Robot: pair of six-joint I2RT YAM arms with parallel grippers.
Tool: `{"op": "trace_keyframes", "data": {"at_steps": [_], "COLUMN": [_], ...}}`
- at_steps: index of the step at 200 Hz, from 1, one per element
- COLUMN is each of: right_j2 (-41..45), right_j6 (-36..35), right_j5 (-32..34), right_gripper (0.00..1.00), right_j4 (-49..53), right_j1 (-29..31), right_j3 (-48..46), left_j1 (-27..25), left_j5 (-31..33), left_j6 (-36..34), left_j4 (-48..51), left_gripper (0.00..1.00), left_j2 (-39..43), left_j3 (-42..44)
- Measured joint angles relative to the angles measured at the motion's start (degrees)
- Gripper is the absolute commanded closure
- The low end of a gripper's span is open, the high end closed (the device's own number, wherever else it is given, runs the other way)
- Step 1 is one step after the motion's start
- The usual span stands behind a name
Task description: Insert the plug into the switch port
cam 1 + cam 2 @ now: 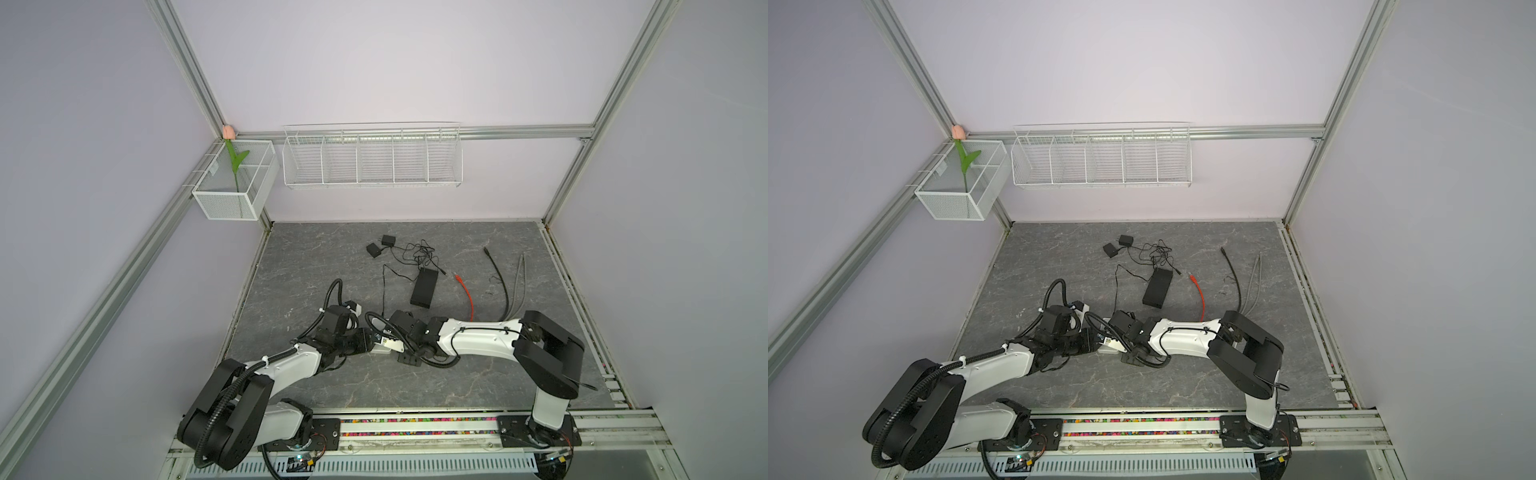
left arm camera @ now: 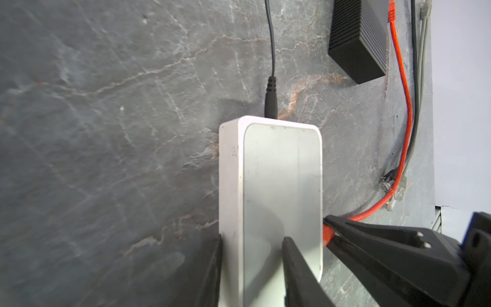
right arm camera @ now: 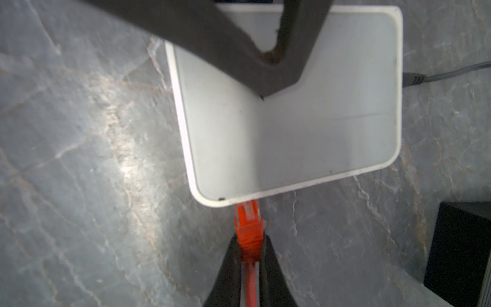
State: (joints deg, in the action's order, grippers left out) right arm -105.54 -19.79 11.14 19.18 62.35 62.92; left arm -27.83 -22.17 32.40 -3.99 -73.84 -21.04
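The white switch (image 2: pixel 279 186) is pinched at one end by my left gripper (image 2: pixel 252 239), with one finger (image 2: pixel 292 265) on its broad face and the other along its narrow side. It seems to sit slightly off the grey table. My right gripper (image 3: pixel 249 240) is shut on the orange plug (image 3: pixel 248 226). The plug's clear tip meets the switch's (image 3: pixel 292 133) near edge; the port itself is hidden. In both top views the two grippers meet over the switch (image 1: pixel 380 348) (image 1: pixel 1106 348) at the table's middle front. The orange cable (image 1: pixel 468 299) trails back from there.
A black power lead (image 2: pixel 271 101) is plugged into the switch's far end. A black box (image 1: pixel 424 286) lies behind, with two small adapters (image 1: pixel 380 245) and tangled wire. A black cable (image 1: pixel 498 278) and a grey cable (image 1: pixel 517 286) lie to the right. Wire baskets (image 1: pixel 372 158) hang on the back wall.
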Motion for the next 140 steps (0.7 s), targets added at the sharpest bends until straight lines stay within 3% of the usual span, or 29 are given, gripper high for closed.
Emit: {"op": "trace_keyframes", "data": {"at_steps": [140], "right_j2": [-0.7], "right_j6": [0.3], "right_j5": [1.7], "right_gripper": [0.94], "right_j4": [2.2], "right_j1": [1.4], "right_j3": [1.7], "left_j1": [0.0], "left_j5": [0.5], "left_j6": [-0.1], "left_j4": [0.0], "left_gripper": [0.67], "left_j2": [-0.1], "left_j3": [0.0]}}
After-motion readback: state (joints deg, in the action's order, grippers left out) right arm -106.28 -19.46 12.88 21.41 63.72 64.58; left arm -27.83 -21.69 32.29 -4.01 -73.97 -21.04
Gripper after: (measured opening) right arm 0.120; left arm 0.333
